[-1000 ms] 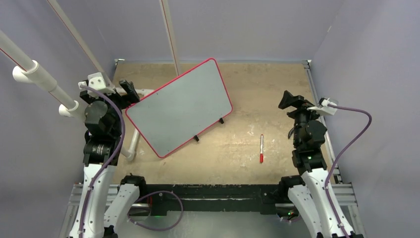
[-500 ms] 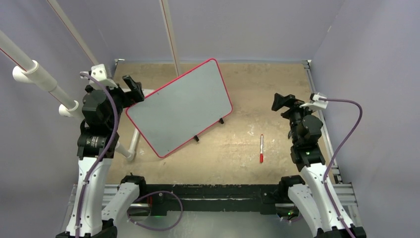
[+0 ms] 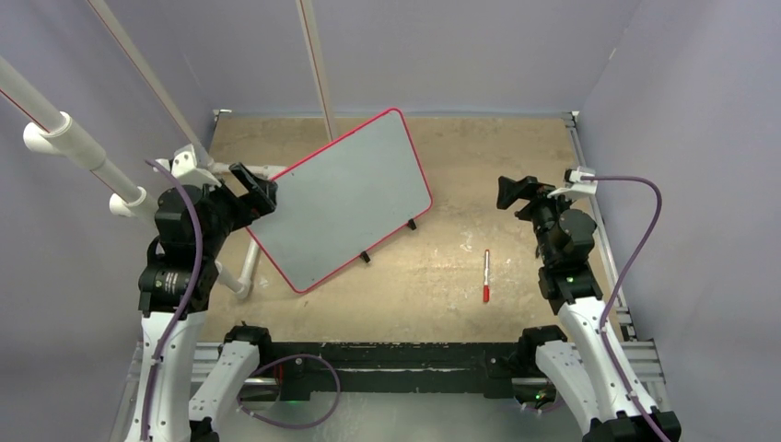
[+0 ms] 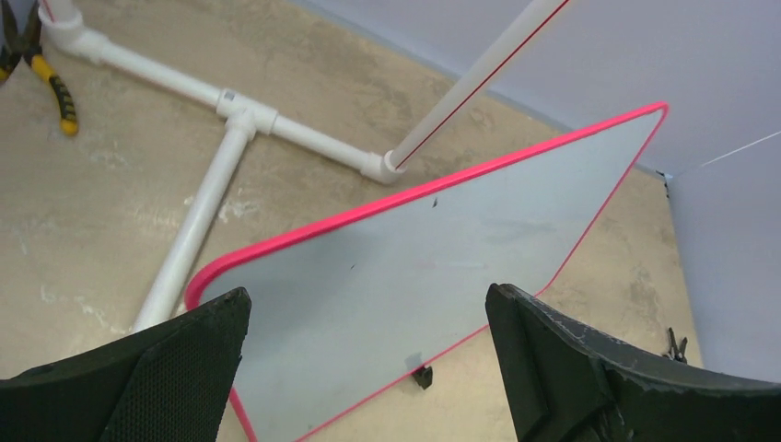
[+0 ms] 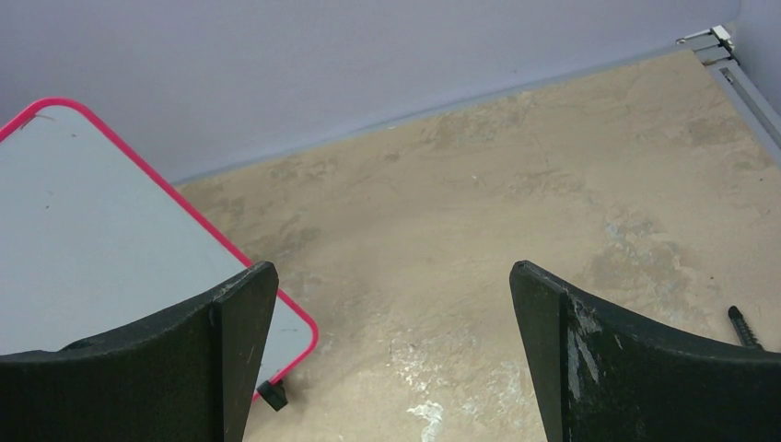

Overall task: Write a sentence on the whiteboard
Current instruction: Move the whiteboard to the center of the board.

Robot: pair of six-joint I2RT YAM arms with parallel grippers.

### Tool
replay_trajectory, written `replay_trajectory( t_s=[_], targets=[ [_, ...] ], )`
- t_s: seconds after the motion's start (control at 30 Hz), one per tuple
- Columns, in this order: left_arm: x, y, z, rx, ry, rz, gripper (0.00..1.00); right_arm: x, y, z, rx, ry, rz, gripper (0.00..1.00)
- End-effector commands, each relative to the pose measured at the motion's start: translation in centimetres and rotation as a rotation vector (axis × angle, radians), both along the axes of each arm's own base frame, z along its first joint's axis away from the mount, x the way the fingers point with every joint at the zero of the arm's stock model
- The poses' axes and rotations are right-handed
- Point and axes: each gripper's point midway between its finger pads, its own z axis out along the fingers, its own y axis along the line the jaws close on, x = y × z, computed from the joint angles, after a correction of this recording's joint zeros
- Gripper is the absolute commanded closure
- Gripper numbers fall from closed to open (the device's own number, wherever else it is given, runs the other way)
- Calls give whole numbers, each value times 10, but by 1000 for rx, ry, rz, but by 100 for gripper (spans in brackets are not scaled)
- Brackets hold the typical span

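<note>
Large flat whiteboard with thin red rim and pale grey face [image 3: 336, 198] sits left of centre on the tan worn surface [image 3: 479, 157]. It is turned diagonally, long axis running 8 to 2 o'clock, with small black feet along its 4 o'clock edge. Same spot as in both earlier frames.

Left claw [image 4: 367, 296] has its fingers spread wide and grips nothing. The wrist view looks down between them onto the board's near rounded corner. Versus a second ago it has swung from outside the board's 9 o'clock corner in toward 3 o'clock, and in the top view it now overlaps the rim there. Contact cannot be told.

Right claw [image 5: 391, 272] is also spread apart and empty, over bare surface. It has slid toward 9 o'clock since the earlier frames, closer to the board but well apart from it.

Slim white marker with red cap [image 3: 486, 276] lies at 5 o'clock from the board, unmoved. White PVC pipe frame [image 4: 198, 212] lies beside the board's 9 o'clock side.
</note>
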Motion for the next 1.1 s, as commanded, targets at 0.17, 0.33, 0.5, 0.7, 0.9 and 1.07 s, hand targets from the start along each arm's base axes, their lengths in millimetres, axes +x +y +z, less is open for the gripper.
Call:
replay_trajectory(
  t_s=[0.17,0.33,0.5,0.7,0.9,1.07],
  targets=[
    [-27,37,-35,19,96,214,1,0,8,33,-25,-86,52,1],
    [-25,28,-64,-3,141,176,1,-1,9,32,-27,-89,56,1],
    [-21,25,-78,-5,172,160,1,0,10,28,-28,-76,62,1],
    [-15,20,-91,-3,185,131,1,1,10,26,-29,-69,63,1],
    [-5,4,-100,-27,192,45,2,1,11,29,-30,-75,67,1],
    [7,-13,-91,-65,160,-42,4,1,11,28,-32,-73,69,2]
  ],
)
